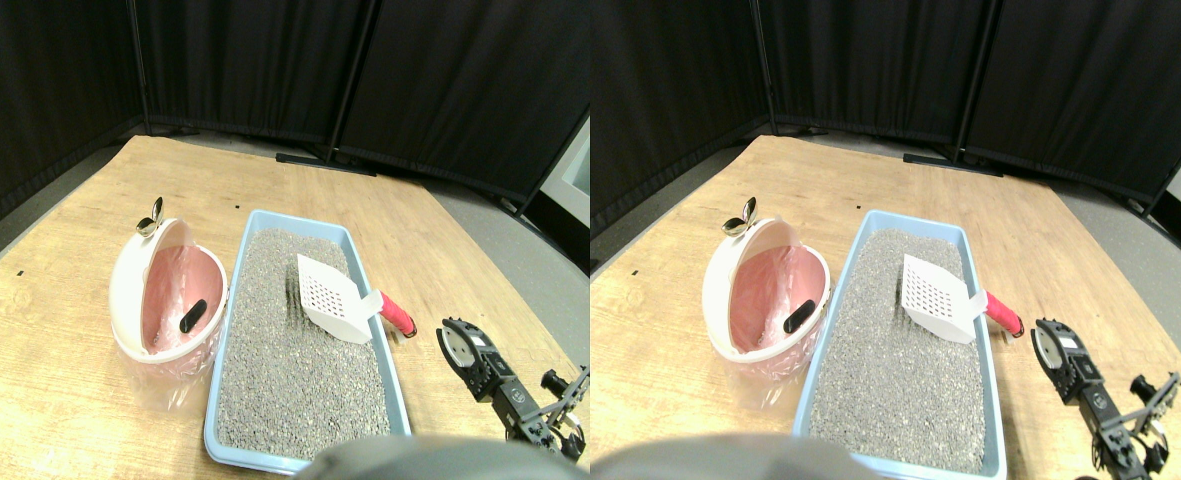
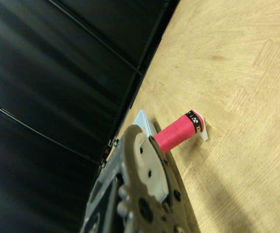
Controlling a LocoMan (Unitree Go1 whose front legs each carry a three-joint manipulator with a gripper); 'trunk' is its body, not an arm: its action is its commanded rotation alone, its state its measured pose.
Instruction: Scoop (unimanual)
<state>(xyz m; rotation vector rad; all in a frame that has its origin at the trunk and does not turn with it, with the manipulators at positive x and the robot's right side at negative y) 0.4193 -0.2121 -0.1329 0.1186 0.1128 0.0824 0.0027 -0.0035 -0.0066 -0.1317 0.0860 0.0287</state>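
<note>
A white slotted scoop (image 1: 332, 297) lies on the grey litter (image 1: 300, 380) in a light blue tray (image 1: 227, 330). Its red wrapped handle (image 1: 397, 315) sticks out over the tray's right rim. My right gripper (image 1: 455, 340) hovers above the wooden floor just to the right of the handle's end, apart from it, with nothing in it. In the wrist view the red handle (image 2: 176, 133) shows just beyond the gripper (image 2: 139, 145), with a corner of the tray (image 2: 144, 122) behind it.
A white and pink bin (image 1: 130, 285) lined with clear plastic stands against the tray's left side, with a small dark object (image 1: 192, 316) inside. Black curtain panels (image 1: 250, 70) close off the back. Bare wooden floor (image 1: 40, 330) surrounds the tray.
</note>
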